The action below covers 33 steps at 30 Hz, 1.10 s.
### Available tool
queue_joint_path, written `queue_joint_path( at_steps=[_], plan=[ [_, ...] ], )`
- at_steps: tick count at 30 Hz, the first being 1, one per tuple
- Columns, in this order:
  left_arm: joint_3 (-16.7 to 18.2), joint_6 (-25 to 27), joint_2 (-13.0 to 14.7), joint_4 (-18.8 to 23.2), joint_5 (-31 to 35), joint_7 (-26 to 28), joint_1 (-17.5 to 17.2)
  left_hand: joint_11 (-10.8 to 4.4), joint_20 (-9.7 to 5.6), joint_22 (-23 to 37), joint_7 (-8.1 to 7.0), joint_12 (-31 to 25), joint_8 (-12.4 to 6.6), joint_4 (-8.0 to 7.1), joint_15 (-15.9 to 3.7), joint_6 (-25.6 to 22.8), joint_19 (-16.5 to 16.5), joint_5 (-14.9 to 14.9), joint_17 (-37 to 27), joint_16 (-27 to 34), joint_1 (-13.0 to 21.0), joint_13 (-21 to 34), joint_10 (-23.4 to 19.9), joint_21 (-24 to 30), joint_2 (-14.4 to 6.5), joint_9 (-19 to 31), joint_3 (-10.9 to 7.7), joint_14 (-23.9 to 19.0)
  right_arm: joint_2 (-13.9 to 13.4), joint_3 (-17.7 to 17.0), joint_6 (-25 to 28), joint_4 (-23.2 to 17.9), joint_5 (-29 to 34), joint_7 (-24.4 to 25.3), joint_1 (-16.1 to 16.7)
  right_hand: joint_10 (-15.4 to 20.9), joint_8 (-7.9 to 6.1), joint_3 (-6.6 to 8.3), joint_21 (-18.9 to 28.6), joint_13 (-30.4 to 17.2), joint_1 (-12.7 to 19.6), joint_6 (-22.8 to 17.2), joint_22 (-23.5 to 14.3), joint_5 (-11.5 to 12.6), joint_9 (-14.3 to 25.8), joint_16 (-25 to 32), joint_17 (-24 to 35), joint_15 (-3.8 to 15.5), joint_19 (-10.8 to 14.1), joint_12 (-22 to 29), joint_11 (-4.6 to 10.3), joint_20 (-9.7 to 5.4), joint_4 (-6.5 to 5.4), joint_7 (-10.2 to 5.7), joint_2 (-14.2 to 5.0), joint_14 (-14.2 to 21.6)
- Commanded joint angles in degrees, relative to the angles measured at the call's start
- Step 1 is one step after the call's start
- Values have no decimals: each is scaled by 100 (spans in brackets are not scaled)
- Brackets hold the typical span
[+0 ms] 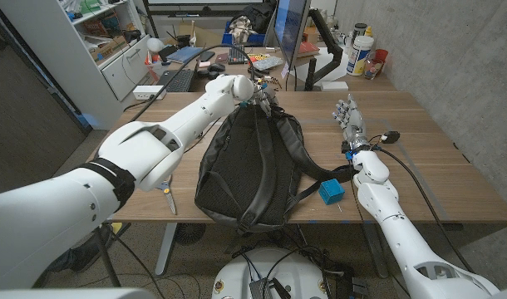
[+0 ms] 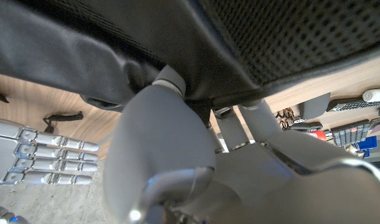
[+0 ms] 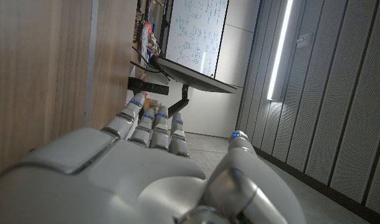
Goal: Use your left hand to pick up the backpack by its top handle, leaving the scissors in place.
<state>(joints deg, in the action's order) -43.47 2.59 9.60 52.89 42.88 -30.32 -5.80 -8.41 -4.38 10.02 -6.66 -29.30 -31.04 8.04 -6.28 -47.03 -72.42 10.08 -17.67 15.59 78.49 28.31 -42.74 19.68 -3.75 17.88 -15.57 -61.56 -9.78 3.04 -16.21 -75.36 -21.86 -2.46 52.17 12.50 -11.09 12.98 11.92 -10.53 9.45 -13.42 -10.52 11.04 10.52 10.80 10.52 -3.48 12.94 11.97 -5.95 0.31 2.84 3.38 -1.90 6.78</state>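
Head view shows the black backpack (image 1: 249,170) lying on the wooden worktop (image 1: 436,158) — the left hand (image 1: 262,93) is at its top end, but I cannot tell if the fingers hold the handle. Scissors (image 1: 168,196) lie near the front edge. The right hand (image 1: 349,116) waits beside the backpack, fingers straight and together.

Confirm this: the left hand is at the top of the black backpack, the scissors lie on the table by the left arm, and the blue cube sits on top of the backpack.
One thing is wrong. The blue cube sits on the table beside the backpack, not on top of it; the head view shows this. The rest holds: the left hand is at the backpack's top and the scissors lie by the left arm.
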Motion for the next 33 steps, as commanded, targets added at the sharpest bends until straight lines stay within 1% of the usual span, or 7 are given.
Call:
queue_joint_path(
  at_steps=[1, 4, 10, 22, 31, 32, 33],
  plan=[
    [189, 278, 233, 807, -12, -183, -188, -3, 27, 21, 551, -55, -33, -92, -570, -627, 10, 38, -25, -20, 76, 56, -59, -3, -160, -5, -141, -553, -3, -20, -13, -145, 12, 43, 78, 45, -23, -35, -6, -12, 0, -52, -17, 31, 23, 12, 20, 15, -17, 38, 6, -7, 7, -6, 20, 55],
    [203, 339, 280, 968, -29, -193, -210, 14, 32, 21, 560, -60, -38, -94, -570, -651, 11, 39, -27, -37, 70, 76, -74, -6, -161, -12, -152, -559, -6, -22, -13, -168, 15, 47, 86, 49, -23, -36, -6, -12, 0, -55, -17, 31, 23, 11, 20, 16, -16, 39, 4, -7, 7, -8, 20, 54],
    [199, 453, 363, 1249, -41, -230, -222, -4, 34, 20, 585, -78, -53, -100, -564, -679, 25, 42, -35, -57, 58, 115, -121, -16, -173, -9, -177, -592, 0, -37, -46, -171, 5, 39, 89, 58, -22, -38, -6, -12, 0, -55, -17, 32, 23, 11, 20, 16, -14, 42, -6, -9, 8, -4, 19, 57],
    [240, 662, 512, 1810, -133, -277, -276, 7, 39, 20, 587, -98, -70, -117, -571, -729, 20, 45, -49, -90, 22, 185, -186, -25, -188, -18, -219, -666, -9, -65, -81, -192, -21, 12, 111, 69, -20, -44, -8, -12, 0, -57, -17, 33, 23, 12, 20, 15, -13, 44, -5, -17, 9, -4, 17, 67],
    [340, 798, 615, 2146, -286, -334, -324, 6, 40, 20, 603, -111, -79, -132, -570, -775, 33, 44, -60, -113, -18, 241, -241, -39, -191, -38, -251, -734, -17, -85, -72, -269, -25, 32, 165, 73, -22, -49, -10, -12, 0, -66, -17, 34, 23, 12, 19, 19, -14, 44, 5, -11, 10, 0, 16, 72],
    [350, 815, 630, 2190, -296, -336, -333, -11, 38, 20, 602, -111, -82, -131, -579, -788, 36, 44, -61, -112, -19, 246, -244, -41, -190, -41, -255, -750, -21, -84, -67, -280, -18, 38, 172, 74, -23, -50, -10, -12, -1, -68, -17, 35, 23, 12, 19, 19, -15, 44, 10, -12, 11, 3, 16, 74],
    [360, 834, 645, 2234, -305, -341, -342, 7, 38, 20, 606, -113, -82, -131, -571, -786, 38, 44, -62, -114, -21, 252, -252, -43, -189, -41, -258, -756, -19, -85, -64, -291, -13, 51, 178, 80, -22, -51, -11, -12, -1, -68, -17, 35, 23, 12, 19, 18, -18, 47, 3, -14, 11, 2, 16, 73]
  ],
)
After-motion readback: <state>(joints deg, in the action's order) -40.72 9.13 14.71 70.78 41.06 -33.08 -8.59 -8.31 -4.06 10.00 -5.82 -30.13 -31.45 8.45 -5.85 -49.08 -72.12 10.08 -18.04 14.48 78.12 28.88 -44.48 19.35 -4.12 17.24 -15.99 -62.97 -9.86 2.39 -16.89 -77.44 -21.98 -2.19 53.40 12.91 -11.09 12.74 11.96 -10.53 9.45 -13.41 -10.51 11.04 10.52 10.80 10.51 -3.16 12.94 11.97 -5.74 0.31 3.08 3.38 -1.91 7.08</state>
